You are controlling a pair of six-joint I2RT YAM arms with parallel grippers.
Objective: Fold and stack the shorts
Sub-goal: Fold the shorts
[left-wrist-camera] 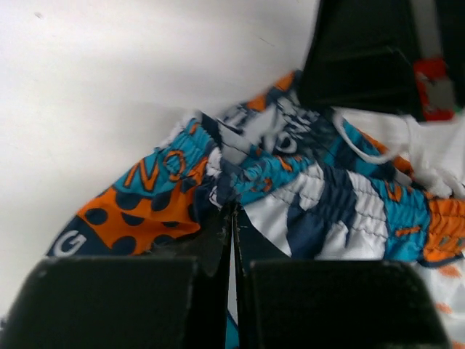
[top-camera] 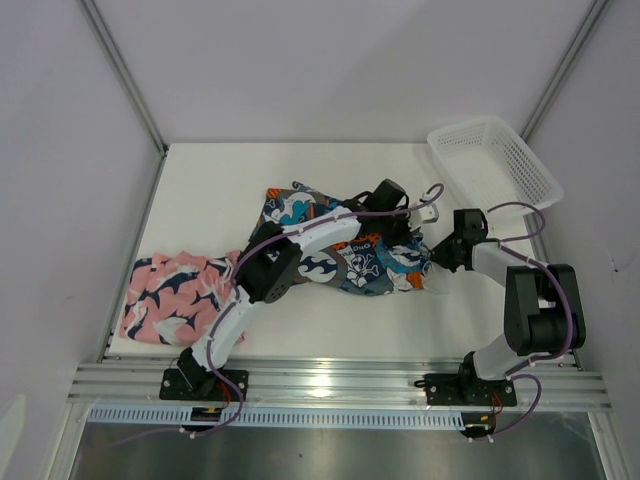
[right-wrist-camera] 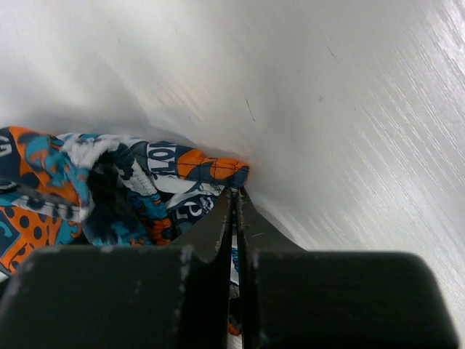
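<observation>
While left gripper (left-wrist-camera: pixel 232 212) and right gripper (right-wrist-camera: pixel 237 195) each clamp the patterned shorts (top-camera: pixel 372 272) mid-frame, uneven pulling could tug fabric free.

Overhead view bright, even, shadows faint. White table top (right-wrist-camera: pixel 349 109) glares in streaks before my right pincer (right-wrist-camera: pixel 236 195). Left wrist view soft: blue, teal, orange and white patterned fabric shorts (left-wrist-camera: pixel 312 196) blurred, perhaps from motion.

White-shelled left arm (top-camera: pixel 322 228) with black joints, black-and-white right arm (top-camera: pixel 540 322), purple cables (top-camera: pixel 576 300) along both, black jaws
</observation>
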